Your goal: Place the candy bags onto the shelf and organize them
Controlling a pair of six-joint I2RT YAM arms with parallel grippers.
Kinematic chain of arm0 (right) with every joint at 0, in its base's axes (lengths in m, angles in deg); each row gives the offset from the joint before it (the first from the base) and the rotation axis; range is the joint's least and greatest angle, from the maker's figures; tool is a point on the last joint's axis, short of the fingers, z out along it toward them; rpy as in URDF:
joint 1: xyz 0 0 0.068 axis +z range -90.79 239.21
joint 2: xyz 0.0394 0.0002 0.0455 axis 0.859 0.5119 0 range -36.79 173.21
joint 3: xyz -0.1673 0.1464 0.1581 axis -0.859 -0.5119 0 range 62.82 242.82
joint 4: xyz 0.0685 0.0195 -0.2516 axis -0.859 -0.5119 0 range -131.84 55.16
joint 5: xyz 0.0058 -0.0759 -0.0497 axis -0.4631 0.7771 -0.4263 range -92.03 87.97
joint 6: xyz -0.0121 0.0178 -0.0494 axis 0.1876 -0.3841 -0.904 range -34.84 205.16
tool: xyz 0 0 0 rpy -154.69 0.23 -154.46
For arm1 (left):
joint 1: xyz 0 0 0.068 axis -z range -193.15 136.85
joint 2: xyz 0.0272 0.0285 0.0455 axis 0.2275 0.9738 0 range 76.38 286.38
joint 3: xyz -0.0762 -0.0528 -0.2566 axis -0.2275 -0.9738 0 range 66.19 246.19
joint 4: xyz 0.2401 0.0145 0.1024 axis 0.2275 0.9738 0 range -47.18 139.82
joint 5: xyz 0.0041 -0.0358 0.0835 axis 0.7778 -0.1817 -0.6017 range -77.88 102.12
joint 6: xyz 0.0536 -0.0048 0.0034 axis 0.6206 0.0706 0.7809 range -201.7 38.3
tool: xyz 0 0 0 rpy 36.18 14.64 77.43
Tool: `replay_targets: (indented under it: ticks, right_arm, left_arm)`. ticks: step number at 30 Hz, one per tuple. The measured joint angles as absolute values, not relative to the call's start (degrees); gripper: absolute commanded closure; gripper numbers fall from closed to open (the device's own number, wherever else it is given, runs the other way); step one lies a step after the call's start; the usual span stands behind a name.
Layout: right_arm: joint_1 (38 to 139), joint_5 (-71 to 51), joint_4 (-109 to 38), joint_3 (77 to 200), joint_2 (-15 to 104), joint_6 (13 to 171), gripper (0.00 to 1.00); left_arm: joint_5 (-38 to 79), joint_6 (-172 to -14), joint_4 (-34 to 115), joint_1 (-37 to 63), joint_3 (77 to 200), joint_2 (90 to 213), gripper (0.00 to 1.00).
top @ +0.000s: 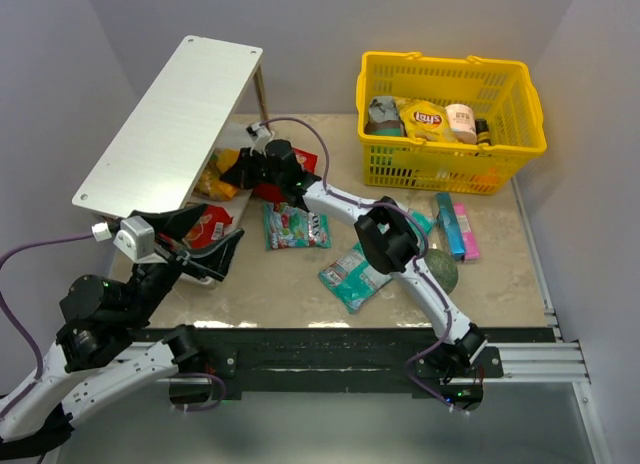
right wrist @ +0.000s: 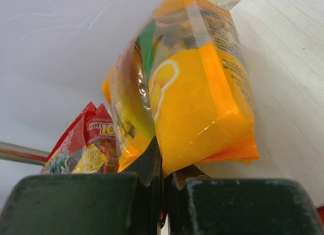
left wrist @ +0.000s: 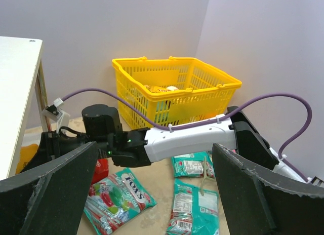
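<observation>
The white shelf [top: 170, 114] stands at the back left. My right gripper [top: 238, 170] reaches under its edge and is shut on the lower edge of a yellow-orange candy bag [right wrist: 202, 103], which stands upright against the shelf's lower board. A red bag [right wrist: 88, 139] stands just behind it. On the table lie a green-white Fox's bag [top: 295, 227], a teal bag [top: 350, 274] and another red bag [top: 210, 224]. My left gripper [top: 213, 252] hovers open near a red bag at the front of the shelf's lower board with nothing between its fingers [left wrist: 50, 194]. The left wrist view looks past them at the Fox's bag [left wrist: 114, 197].
A yellow basket [top: 450, 119] with a chip bag and other items stands at the back right. In front of it lie pink and blue boxes [top: 456, 231] and a dark green ball [top: 442, 271]. The right arm [left wrist: 187, 139] stretches across the middle of the table.
</observation>
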State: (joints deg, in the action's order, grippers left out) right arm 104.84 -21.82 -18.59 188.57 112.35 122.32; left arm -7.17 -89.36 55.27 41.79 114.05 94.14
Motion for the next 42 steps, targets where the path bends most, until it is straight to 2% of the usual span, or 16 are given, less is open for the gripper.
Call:
replay_targets:
  ticks: [11,20,21,24,25,26,28,29,33,42]
  right_arm:
    - [105.19,-23.60,-16.45,182.04,108.31,123.20,1.00]
    - [105.38,-25.85,-17.06,182.04,108.31,124.57,0.91]
    - [105.38,-25.85,-17.19,182.04,108.31,124.77,0.89]
    - [105.38,-25.85,-17.50,182.04,108.31,125.49,0.72]
    - [105.38,-25.80,-17.65,182.04,108.31,125.73,0.66]
    - [105.43,-25.78,-17.80,182.04,108.31,125.84,0.54]
    - [105.51,-25.54,-18.61,182.04,108.31,126.06,0.46]
    - [105.60,-25.23,-19.07,182.04,108.31,126.02,0.38]
    - [105.82,-21.85,-21.21,180.16,107.28,125.65,0.31]
    - [105.73,-15.29,-24.53,170.15,96.18,125.49,0.28]
  left_arm:
    - [-7.19,-89.39,55.12,41.79,113.15,94.24,0.01]
    - [-7.23,-89.39,55.12,41.79,113.13,94.27,0.00]
    - [-7.23,-89.36,55.12,41.79,113.13,94.27,0.00]
    - [-7.41,-89.36,55.12,41.79,113.13,94.35,0.01]
    - [-7.45,-89.36,55.12,41.79,113.11,94.38,0.01]
    - [-7.54,-89.36,55.12,41.79,113.11,94.40,0.01]
    - [-7.65,-89.36,55.12,41.79,113.11,94.40,0.00]
    - [-7.69,-89.36,55.12,41.79,113.11,94.40,0.00]
    - [-7.74,-89.36,55.12,41.79,113.09,94.42,0.00]
    - [-7.76,-89.36,55.16,41.79,112.67,94.40,0.01]
